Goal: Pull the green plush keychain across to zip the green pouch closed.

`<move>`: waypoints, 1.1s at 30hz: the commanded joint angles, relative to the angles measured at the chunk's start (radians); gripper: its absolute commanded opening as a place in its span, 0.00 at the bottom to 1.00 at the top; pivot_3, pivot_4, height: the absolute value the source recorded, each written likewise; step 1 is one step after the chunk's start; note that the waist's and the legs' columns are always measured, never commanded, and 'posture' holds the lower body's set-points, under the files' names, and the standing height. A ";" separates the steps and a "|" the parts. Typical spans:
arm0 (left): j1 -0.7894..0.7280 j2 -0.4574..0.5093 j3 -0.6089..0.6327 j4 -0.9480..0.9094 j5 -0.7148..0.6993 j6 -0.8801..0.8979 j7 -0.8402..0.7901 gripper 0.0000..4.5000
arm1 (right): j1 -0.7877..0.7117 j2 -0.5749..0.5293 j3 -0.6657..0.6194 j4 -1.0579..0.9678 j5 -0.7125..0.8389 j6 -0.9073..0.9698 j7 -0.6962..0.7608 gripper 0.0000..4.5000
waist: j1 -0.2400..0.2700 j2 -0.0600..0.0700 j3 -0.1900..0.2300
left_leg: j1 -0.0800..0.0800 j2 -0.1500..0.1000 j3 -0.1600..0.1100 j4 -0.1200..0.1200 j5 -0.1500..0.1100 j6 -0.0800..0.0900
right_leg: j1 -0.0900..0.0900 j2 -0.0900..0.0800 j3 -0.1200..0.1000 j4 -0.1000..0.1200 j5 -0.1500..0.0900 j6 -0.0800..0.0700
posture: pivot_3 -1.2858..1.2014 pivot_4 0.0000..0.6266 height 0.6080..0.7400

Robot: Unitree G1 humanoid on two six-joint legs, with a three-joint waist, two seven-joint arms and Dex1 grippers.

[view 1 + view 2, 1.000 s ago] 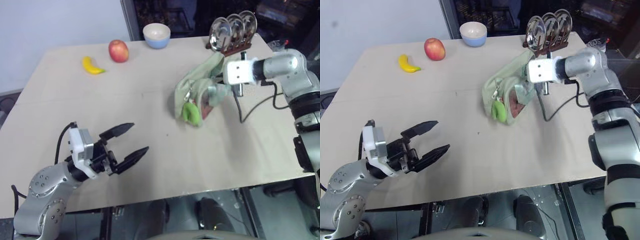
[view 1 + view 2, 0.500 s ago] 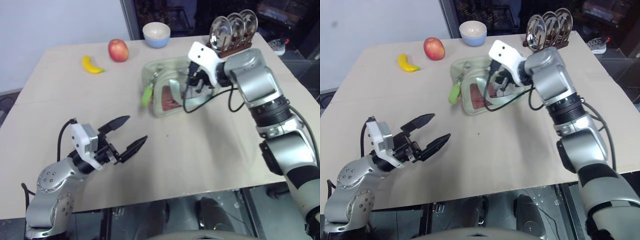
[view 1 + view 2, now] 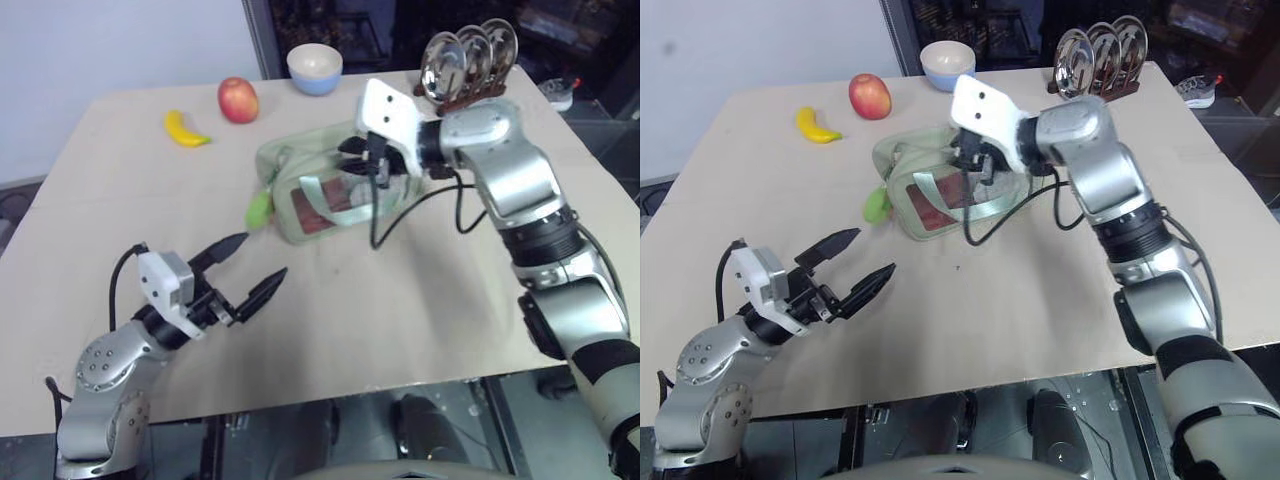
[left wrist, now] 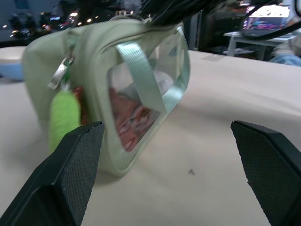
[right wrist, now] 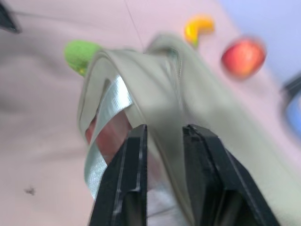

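Green pouch (image 3: 320, 185) mid-table, edges far | right claw (image 5: 164, 141) opening at its top | left claw (image 3: 248, 270) spread

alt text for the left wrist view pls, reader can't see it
The green pouch sits on a beige table, clear front panel and pale strap facing the camera, with the green plush keychain hanging at its zipper end. The left gripper frames it, black fingers spread wide apart.

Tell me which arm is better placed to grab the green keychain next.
Left. Its open end effector hovers just short of the keychain, which hangs at the pouch's near end, facing it. The right end effector is just opening at the pouch's top.
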 commanded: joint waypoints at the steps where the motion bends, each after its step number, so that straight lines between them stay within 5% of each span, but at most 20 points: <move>1: 0.004 0.008 0.025 -0.024 -0.006 -0.026 0.002 1.00 | -0.004 -0.036 -0.008 0.046 -0.010 -0.220 0.019 0.26 | -0.002 0.000 0.000 | 0.000 0.000 0.000 0.000 0.000 0.000 | 0.000 0.000 0.000 0.000 0.000 0.000 | 0.52 0.24 1.00; 6: -0.008 0.019 0.025 -0.023 -0.006 -0.024 -0.001 1.00 | -0.056 -0.026 0.012 0.273 -0.072 -0.441 -0.016 0.26 | -0.005 0.000 0.000 | 0.002 0.001 0.001 0.000 0.000 0.000 | 0.000 0.001 0.001 0.002 0.000 0.000 | 0.52 0.24 1.00; 9: -0.003 0.023 0.030 -0.027 -0.009 -0.024 0.000 1.00 | -0.110 -0.010 0.018 0.376 -0.099 -0.403 -0.026 0.26 | -0.005 0.000 0.000 | 0.002 0.001 0.002 0.000 0.001 -0.001 | 0.000 0.001 0.002 0.001 0.000 0.000 | 0.52 0.24 1.00; 12: 0.007 0.024 0.037 -0.034 -0.011 -0.025 0.002 1.00 | -0.131 -0.008 0.021 0.417 -0.116 -0.425 -0.031 0.46 | -0.002 0.000 0.000 | 0.001 0.001 0.002 0.000 0.001 -0.002 | 0.000 0.001 0.002 0.001 0.000 0.000 | 0.52 0.24 1.00; 16: 0.018 0.022 0.037 -0.046 -0.011 -0.023 0.010 1.00 | -0.133 0.002 0.022 0.436 -0.128 -0.423 -0.049 0.89 | -0.001 0.000 0.000 | 0.001 0.001 0.002 0.000 0.001 -0.002 | 0.000 0.001 0.002 0.000 0.000 0.000 | 0.52 0.24 1.00; 20: 0.023 0.020 0.027 -0.054 -0.005 -0.024 0.018 1.00 | -0.118 0.000 0.041 0.446 -0.147 -0.399 -0.029 0.89 | -0.001 0.000 0.000 | 0.001 0.001 0.002 0.000 0.001 -0.002 | 0.000 0.001 0.002 0.000 0.000 0.000 | 0.52 0.24 1.00; 23: 0.021 0.020 0.026 -0.051 -0.002 -0.025 0.022 1.00 | -0.112 0.014 0.027 0.427 -0.123 -0.324 -0.003 0.70 | -0.002 0.000 0.000 | 0.001 0.001 0.002 0.000 0.001 -0.002 | 0.000 0.001 0.002 0.000 0.000 0.000 | 0.52 0.24 1.00; 29: 0.029 0.007 0.058 -0.016 -0.024 -0.021 0.044 1.00 | -0.102 0.052 -0.025 0.203 -0.007 0.065 0.039 0.07 | -0.003 0.000 0.000 | 0.001 0.001 0.002 -0.001 0.001 -0.001 | -0.001 0.001 0.002 0.001 0.000 0.000 | 0.52 0.24 1.00; 33: 0.018 -0.003 0.112 0.033 -0.048 -0.001 0.087 1.00 | -0.095 0.062 -0.022 0.052 0.015 0.330 -0.008 0.01 | 0.000 0.000 0.000 | -0.001 0.001 0.001 -0.002 0.001 -0.001 | -0.002 0.001 0.002 0.000 0.000 0.000 | 0.52 0.24 1.00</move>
